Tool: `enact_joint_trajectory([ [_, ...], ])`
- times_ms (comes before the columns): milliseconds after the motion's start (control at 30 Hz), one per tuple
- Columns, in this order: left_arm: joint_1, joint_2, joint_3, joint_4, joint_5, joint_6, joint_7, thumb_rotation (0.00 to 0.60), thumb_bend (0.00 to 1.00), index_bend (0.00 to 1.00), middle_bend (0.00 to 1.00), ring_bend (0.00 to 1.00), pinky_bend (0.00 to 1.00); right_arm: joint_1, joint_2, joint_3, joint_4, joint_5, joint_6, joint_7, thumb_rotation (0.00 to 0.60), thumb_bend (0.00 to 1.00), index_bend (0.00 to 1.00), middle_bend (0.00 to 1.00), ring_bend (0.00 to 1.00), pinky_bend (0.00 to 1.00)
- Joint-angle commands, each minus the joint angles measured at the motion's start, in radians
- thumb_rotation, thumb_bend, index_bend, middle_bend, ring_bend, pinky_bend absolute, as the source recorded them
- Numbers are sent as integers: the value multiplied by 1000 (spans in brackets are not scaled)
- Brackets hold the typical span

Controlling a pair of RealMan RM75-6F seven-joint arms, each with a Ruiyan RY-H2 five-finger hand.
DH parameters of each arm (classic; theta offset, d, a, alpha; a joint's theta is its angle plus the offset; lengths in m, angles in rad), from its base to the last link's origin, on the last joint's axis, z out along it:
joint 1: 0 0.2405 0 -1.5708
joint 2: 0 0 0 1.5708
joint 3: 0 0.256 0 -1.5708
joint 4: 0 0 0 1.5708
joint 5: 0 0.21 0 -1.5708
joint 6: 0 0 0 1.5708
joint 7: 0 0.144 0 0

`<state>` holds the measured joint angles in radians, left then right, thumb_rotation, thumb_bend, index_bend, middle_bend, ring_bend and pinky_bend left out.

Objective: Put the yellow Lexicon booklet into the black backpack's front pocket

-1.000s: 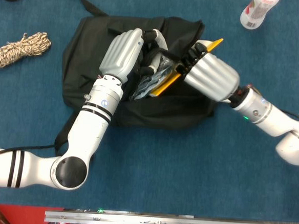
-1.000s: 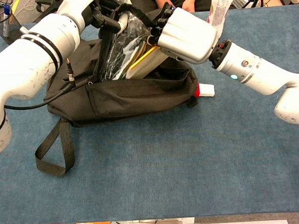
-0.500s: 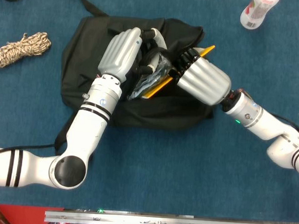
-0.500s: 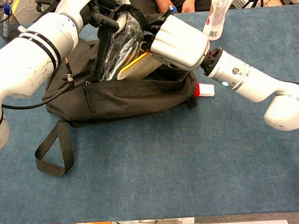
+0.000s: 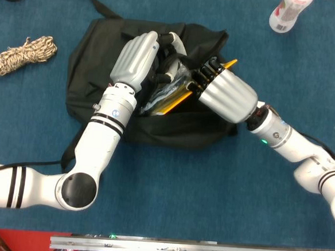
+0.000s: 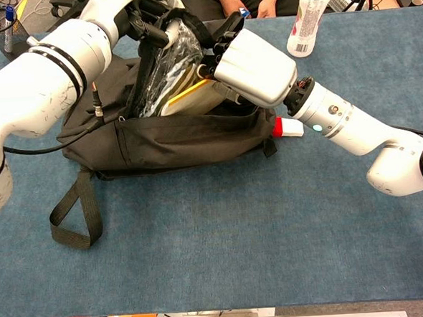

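Observation:
The black backpack (image 5: 98, 52) (image 6: 167, 139) lies on the blue table with its front pocket gaping. My left hand (image 5: 136, 57) (image 6: 145, 8) grips the pocket's upper flap and holds it up. My right hand (image 5: 224, 93) (image 6: 252, 66) holds the yellow Lexicon booklet (image 5: 178, 97) (image 6: 186, 95), tilted, its lower end inside the pocket opening and its top corner (image 5: 230, 63) sticking out behind the hand. Crinkled clear plastic (image 6: 169, 57) shows in the opening beside the booklet.
A coil of rope (image 5: 23, 54) lies at the left. A plastic bottle (image 5: 287, 12) (image 6: 305, 16) stands at the far right. A small red-and-white item (image 6: 289, 128) lies by the backpack's right end. The backpack's strap loop (image 6: 74, 210) trails toward the front left.
My right hand has moved left and down, pushing the booklet deeper into the pocket; less yellow shows above the hand. My left hand has kept its hold on the flap.

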<state>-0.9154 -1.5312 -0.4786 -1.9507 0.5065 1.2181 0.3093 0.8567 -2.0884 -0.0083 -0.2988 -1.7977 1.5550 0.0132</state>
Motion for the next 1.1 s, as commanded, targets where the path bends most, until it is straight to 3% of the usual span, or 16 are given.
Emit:
enact_joint_trajectory([
  [33,1,4,0,-3,-1,2,-1,600,535,526,653,645,786,1,-18,-3,26,9,6,24,600,420,828,759,588,563],
  [233,2,7,0,-3,-13,2,-9,600,534,526,653,644,786,-1,-42,11,57,41,20,79,600,427,828,759,588,563],
  [667,-4,11,5,-7,-19,1,-10,600,534,520,652,644,787,-36,-28,-29,83,50,-39,83,600,369,815,693,550,562],
  [1100,-4,23,10,-16,-22,3,-10,600,534,519,651,643,786,-63,42,-31,-39,85,-133,35,600,288,507,552,443,528],
])
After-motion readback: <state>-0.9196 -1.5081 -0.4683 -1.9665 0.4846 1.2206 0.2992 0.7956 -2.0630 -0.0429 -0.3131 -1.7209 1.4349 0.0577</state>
